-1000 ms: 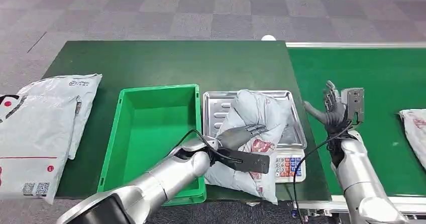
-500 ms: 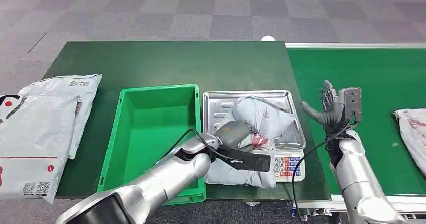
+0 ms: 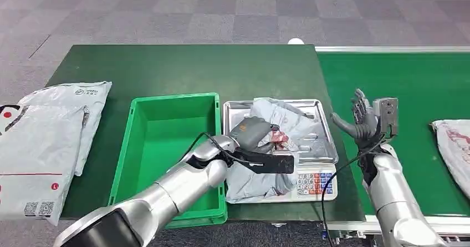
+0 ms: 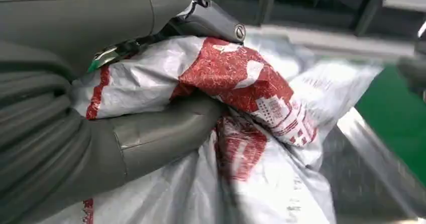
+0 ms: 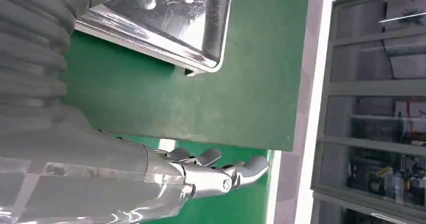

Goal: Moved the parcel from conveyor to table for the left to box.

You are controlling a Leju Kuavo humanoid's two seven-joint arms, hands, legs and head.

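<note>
A crumpled grey parcel [image 3: 277, 147] with red print lies on the steel tray of the scale [image 3: 321, 147], beside the green box [image 3: 166, 147]. My left hand [image 3: 252, 133] grips the parcel from above; in the left wrist view the thumb and fingers [image 4: 166, 133] close on a bunched fold of the parcel [image 4: 236, 78]. My right hand [image 3: 360, 119] hovers open, fingers up and holding nothing, over the conveyor [image 3: 421, 92] just right of the scale. In the right wrist view its fingers [image 5: 216, 169] point away from the tray corner [image 5: 201, 58].
Two grey parcels [image 3: 50, 142] lie on the table's left end. Another parcel [image 3: 451, 147] sits at the conveyor's right edge. The scale's keypad [image 3: 313, 181] faces the table's near edge. The green box is empty.
My left hand has drawn the parcel up and toward the box; the parcel is more bunched and its lower end has lifted off the table edge. The right hand barely moved.
</note>
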